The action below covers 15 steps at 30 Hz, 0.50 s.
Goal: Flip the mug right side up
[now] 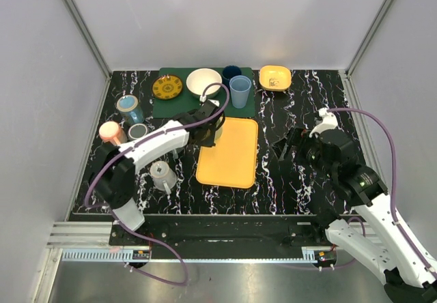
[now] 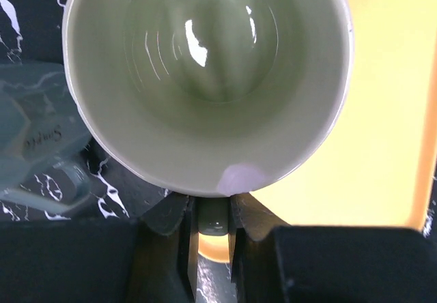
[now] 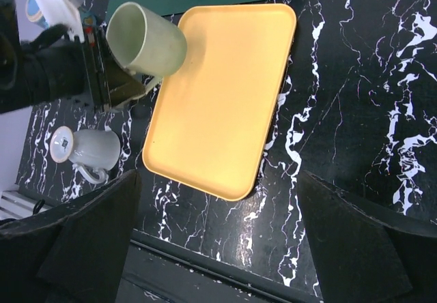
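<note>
Left gripper (image 1: pixel 205 131) first: its jaws are nearly closed, pinched on the handle (image 2: pixel 213 215) of the pale green mug (image 3: pixel 147 38), so I am holding the mug by that loop alone. My right gripper (image 3: pixel 218 248) is spread as wide as it goes and grips nothing; it hangs over the black marbled table (image 1: pixel 300 187), to the right of the tray and well apart from the mug.

On the table lies the yellow tray (image 3: pixel 218 105), long side running away from my bases. The mug sits at the tray's far-left corner, just off my left fingertips. It is upright rather than tipped over on its side, with its open mouth turned straight at my left wrist camera, so that I look down into the glossy inside. Whether its wall touches the tray I cannot tell.

A smaller grey mug (image 1: pixel 162 175) stands on the table left of the tray, nearer my bases, with its base ring turned up toward the top camera and its handle toward me.
</note>
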{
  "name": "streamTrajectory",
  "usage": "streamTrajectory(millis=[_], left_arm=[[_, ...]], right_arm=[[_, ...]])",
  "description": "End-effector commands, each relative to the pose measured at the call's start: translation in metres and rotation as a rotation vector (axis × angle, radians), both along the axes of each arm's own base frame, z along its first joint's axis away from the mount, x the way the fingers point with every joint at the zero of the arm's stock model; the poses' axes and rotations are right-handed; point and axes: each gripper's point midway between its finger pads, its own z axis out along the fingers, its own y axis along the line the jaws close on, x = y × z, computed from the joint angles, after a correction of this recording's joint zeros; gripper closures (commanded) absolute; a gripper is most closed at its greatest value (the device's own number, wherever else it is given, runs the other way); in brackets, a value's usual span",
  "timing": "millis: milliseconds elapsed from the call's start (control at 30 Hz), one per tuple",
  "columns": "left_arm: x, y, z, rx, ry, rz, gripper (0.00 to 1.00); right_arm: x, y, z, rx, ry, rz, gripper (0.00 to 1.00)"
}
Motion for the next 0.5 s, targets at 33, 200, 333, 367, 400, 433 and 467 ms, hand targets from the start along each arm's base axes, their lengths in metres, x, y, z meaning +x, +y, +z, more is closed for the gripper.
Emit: streamTrajectory(millis=[33, 200, 333, 367, 400, 433, 467], left_arm=[[0.045, -0.006, 0.022, -0.008, -0.088, 0.007, 1.0], [0.062, -0.01, 0.006, 0.01, -0.062, 0.002, 1.0], [0.074, -0.019, 0.001, -0.009, -0.053, -0.008, 1.0], [0.075, -0.021, 0.002, -0.016, -0.056, -0.008, 1.0], [0.076, -0.023, 0.001, -0.024, -0.055, -0.009, 1.0], [0.078, -0.027, 0.002, -0.038, -0.055, -0.011, 1.0], [0.078, -0.028, 0.001, -0.042, -0.052, -0.014, 1.0]], right_arm=[[0.001, 0.001, -0.006, -0.008, -0.005, 0.006, 0.0], [-0.001, 0.004, -0.012, 0.001, 0.009, 0.017, 0.0], [-0.001, 0.003, -0.017, -0.011, 0.015, 0.019, 0.0], [-0.001, 0.003, -0.018, -0.016, 0.016, 0.02, 0.0], [-0.001, 0.003, -0.02, -0.019, 0.019, 0.02, 0.0], [0.0, 0.003, -0.022, -0.025, 0.021, 0.022, 0.0], [0.0, 0.003, -0.024, -0.029, 0.023, 0.02, 0.0]])
